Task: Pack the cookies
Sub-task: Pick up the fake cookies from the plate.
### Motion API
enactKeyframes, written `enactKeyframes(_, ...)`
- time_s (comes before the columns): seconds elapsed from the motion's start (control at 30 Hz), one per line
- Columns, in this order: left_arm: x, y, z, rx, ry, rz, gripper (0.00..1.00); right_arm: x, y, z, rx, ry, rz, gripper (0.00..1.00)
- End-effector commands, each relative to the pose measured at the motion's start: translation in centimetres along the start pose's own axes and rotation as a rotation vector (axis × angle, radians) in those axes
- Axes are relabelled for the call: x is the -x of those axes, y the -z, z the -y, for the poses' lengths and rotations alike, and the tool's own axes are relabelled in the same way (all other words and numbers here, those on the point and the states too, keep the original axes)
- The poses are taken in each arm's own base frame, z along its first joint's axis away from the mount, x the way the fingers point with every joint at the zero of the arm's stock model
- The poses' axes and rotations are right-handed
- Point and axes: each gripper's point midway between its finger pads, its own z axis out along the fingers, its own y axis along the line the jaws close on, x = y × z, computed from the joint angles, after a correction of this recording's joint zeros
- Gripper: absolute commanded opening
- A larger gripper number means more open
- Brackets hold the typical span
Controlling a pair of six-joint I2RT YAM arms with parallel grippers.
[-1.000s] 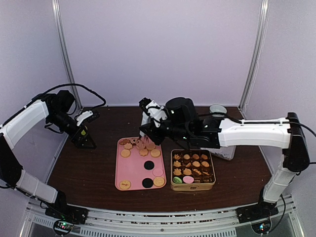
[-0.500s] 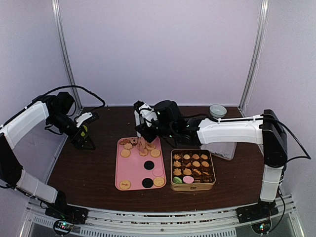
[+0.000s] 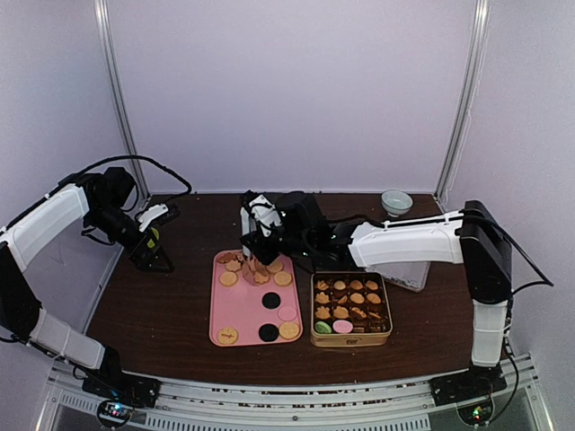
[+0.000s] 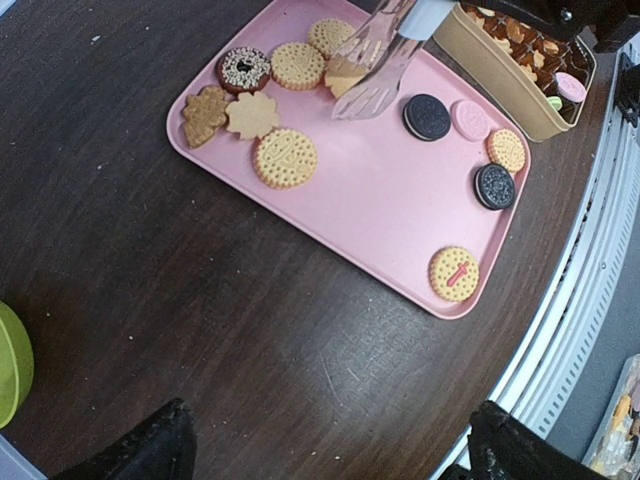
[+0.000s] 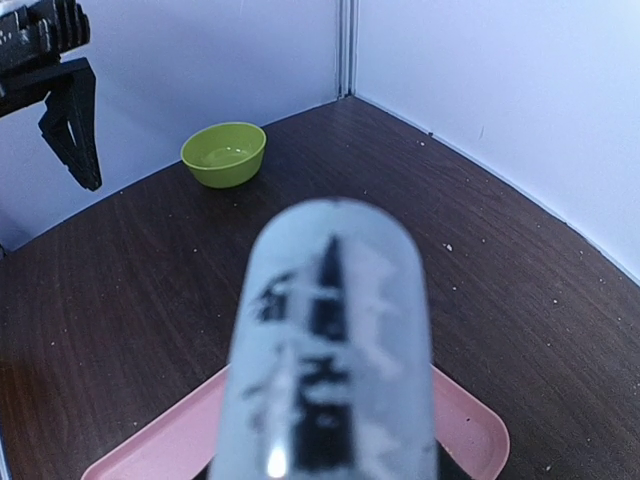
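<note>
Cookies lie scattered on a pink tray (image 3: 241, 316) (image 4: 380, 200): tan round and flower-shaped ones (image 4: 285, 157), black discs (image 4: 428, 116) and a pink one (image 4: 469, 119). More cookies (image 3: 350, 299) fill a gold tin (image 3: 351, 341). My right gripper (image 3: 262, 232) is shut on clear plastic tongs (image 4: 385, 50) (image 5: 330, 350). The tongs' blades straddle a tan cookie (image 4: 343, 77) at the tray's far end. In the right wrist view the blurred tongs hide the fingers. My left gripper (image 3: 154, 258) (image 4: 330, 445) hangs open over bare table left of the tray.
A green bowl (image 5: 223, 153) (image 4: 8, 365) sits by the left gripper. A small grey bowl (image 3: 395, 200) stands at the back right. Behind the tin there is a clear container (image 3: 406, 275). Walls close the back and sides.
The right arm has moved slightly left and down over the tray's far end, bringing the tongs down among the cookies. The left arm has not moved.
</note>
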Motion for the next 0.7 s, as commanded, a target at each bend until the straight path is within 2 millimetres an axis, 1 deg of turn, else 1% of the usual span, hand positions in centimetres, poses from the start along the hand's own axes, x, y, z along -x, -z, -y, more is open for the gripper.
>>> enactKeyframes(0.0,0.3,0.3,-0.1,0.006,-0.017,0.018,0.98,1.2,-0.1,0.9,-0.048,0.008,0.05,0.38)
enactKeyframes(0.17,0.4,0.2,-0.1,-0.007,-0.013,0.021,0.98,-0.1,0.2,1.4,-0.076,0.033,0.023,0.37)
enactKeyframes(0.27,0.4,0.1,0.0,-0.017,-0.009,0.022,0.98,-0.5,0.5,1.2,-0.082,0.041,0.023,0.37)
enactKeyframes(0.5,0.4,0.2,0.2,-0.022,-0.012,0.025,0.98,-1.4,-0.2,0.8,-0.071,0.04,-0.004,0.38)
enactKeyframes(0.53,0.4,0.3,0.3,-0.022,-0.013,0.026,0.98,-1.5,-0.2,0.8,-0.071,0.033,-0.006,0.37)
enactKeyframes(0.6,0.3,0.2,0.3,-0.022,-0.015,0.024,0.98,-1.4,-0.1,0.9,-0.075,0.018,-0.005,0.32)
enactKeyframes(0.67,0.3,0.2,0.3,-0.023,-0.015,0.023,0.97,-0.8,0.3,1.1,-0.086,0.003,0.009,0.2)
